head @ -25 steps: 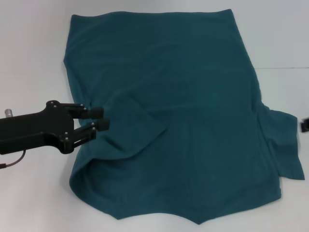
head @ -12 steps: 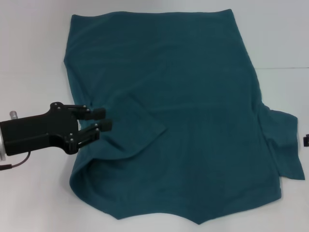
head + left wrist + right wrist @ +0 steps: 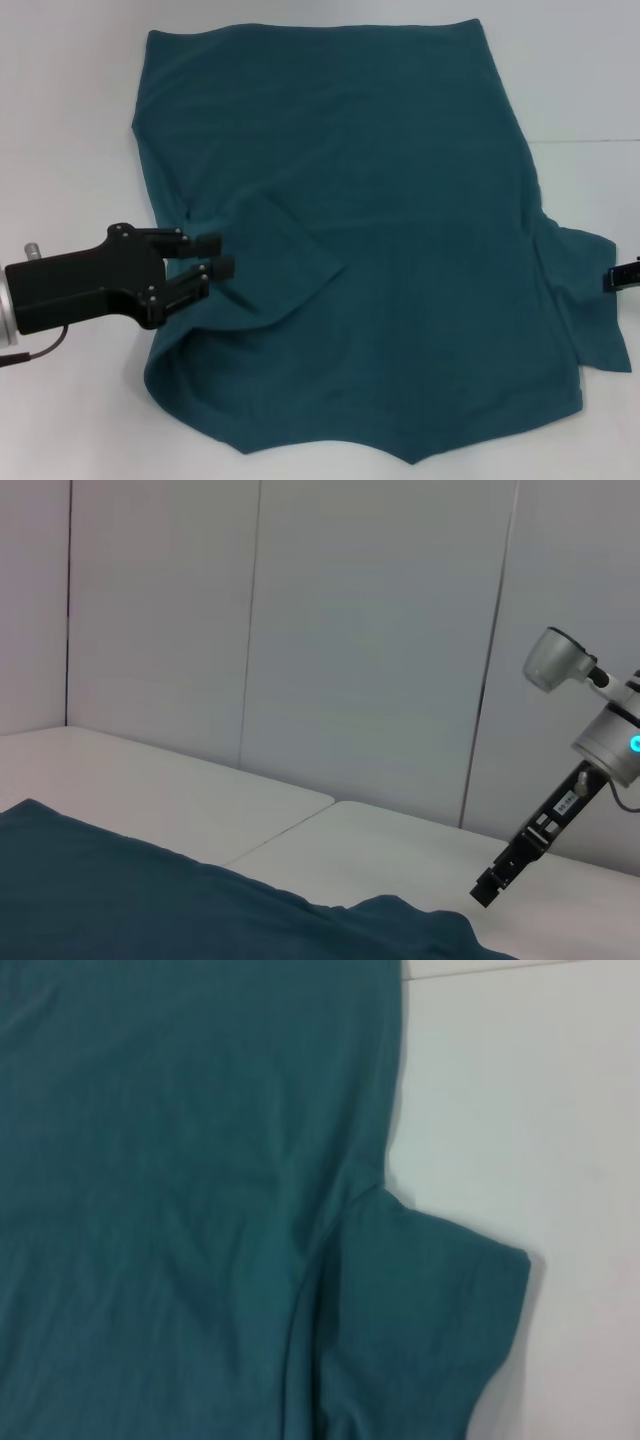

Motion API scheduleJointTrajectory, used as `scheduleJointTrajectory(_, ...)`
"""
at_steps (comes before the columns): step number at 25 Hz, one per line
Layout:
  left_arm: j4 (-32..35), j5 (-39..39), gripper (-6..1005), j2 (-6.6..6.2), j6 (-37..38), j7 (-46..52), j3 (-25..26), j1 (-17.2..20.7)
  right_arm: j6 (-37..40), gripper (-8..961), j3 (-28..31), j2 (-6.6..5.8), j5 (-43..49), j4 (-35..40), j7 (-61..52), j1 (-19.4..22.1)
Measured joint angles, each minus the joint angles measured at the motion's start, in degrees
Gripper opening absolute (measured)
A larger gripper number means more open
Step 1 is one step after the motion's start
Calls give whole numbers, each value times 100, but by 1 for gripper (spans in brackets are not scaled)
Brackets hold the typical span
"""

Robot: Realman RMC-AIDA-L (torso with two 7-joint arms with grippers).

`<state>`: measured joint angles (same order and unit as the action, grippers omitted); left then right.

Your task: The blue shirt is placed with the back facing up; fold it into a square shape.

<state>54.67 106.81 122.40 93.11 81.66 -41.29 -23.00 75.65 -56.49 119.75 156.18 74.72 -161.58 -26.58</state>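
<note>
**Shirt spread wide, left sleeve folded in**

The table (image 3: 70,120), white and seamed, fills the head view from edge to edge. The blue shirt (image 3: 400,260) covers most of it, lying flat from the top centre of the frame down to the lower edge, its fabric softly wrinkled and no print showing. Its right sleeve (image 3: 590,300) sticks out flat at the right edge; the right wrist view shows the same sleeve (image 3: 420,1330) lying on the white surface. The left sleeve (image 3: 275,255) lies folded inward over the body, left of centre.

The left gripper (image 3: 213,256), on a black arm entering from the lower left, sits at the shirt's left edge beside the folded sleeve, its 2 fingers slightly parted with nothing visibly between them. The right gripper (image 3: 622,277) barely shows at the right edge, just beside the right sleeve; its state cannot be told. The left wrist view catches it hanging above the table (image 3: 497,880), past the shirt's far edge.
</note>
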Motion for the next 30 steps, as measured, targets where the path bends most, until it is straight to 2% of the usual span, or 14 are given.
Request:
scheduleJointTrajectory(12, 0, -2, 284, 66, 3, -79, 24, 39, -457, 680, 24, -8, -18, -574, 161, -135)
scheduleJointTrajectory(30, -6, -8, 283, 92, 5, -136, 25, 90, -894, 681, 137, -14, -267, -1244, 406, -272)
